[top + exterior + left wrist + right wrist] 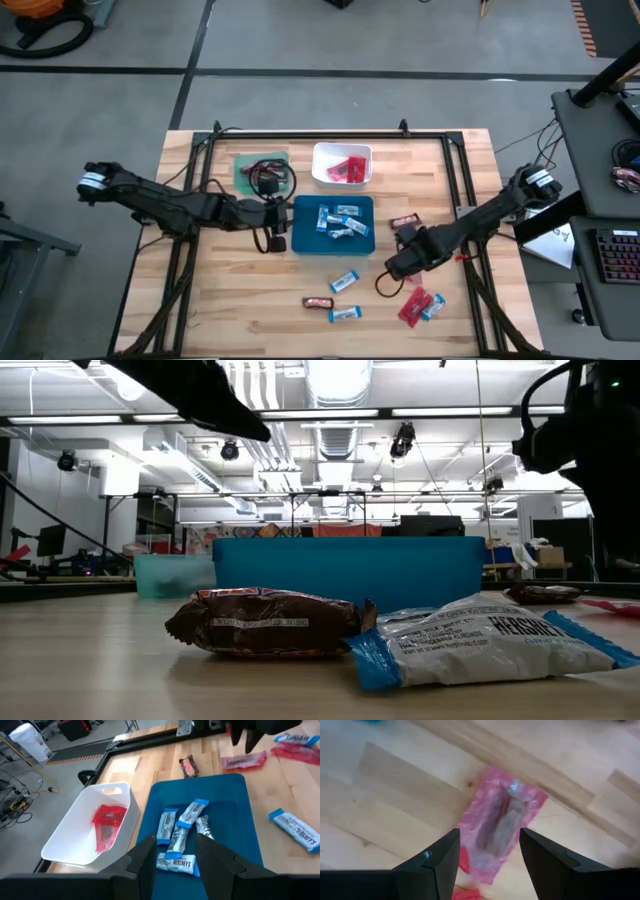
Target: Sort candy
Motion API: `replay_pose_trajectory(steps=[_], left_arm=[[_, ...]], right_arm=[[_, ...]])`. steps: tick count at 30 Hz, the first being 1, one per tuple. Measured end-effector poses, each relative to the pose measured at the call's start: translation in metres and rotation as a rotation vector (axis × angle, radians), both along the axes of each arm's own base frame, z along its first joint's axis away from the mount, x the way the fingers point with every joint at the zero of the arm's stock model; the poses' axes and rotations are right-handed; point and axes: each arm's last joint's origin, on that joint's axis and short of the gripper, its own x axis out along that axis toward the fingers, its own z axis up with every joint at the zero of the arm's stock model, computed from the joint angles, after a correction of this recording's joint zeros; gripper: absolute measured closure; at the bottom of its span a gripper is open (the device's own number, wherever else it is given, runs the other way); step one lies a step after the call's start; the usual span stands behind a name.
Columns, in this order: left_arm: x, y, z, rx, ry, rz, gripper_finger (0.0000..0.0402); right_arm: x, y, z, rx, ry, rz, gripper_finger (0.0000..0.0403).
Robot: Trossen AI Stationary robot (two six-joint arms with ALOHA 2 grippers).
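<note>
My right gripper (487,857) is open and hovers over a flat red packet (501,827) lying on the wood, one finger on each side of it without touching. In the high view this gripper (398,267) is right of the blue tray (305,245). More red packets (411,306), blue-and-white bars (345,282) and a brown bar (318,302) lie loose near the table's near edge. My left gripper (172,857) is open at the blue tray's left edge (150,815), above several blue-and-white bars (179,837). The white tray (75,827) holds red packets (106,822).
A green tray (245,162) sits left of the white tray (322,152) at the far side. Another brown bar (405,220) lies right of the blue tray. In the low view a brown bar (265,622) and a blue-and-white bar (490,645) lie closest to the near edge.
</note>
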Motion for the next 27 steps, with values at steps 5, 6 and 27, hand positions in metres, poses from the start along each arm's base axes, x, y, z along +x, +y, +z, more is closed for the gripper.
replay_pose_trajectory(steps=[5,6,27], left_arm=[[0.004,0.0,-0.006,0.005,0.025,0.001,0.0284],[0.004,0.0,-0.007,0.008,0.028,0.005,0.0284],[0.005,0.001,-0.004,0.032,0.002,0.017,0.0284]], right_arm=[[0.001,0.003,-0.014,0.003,0.064,-0.009,0.0204],[0.002,0.003,-0.017,0.004,0.076,-0.009,0.0204],[-0.002,-0.002,-0.056,-0.073,0.074,-0.014,0.0278]])
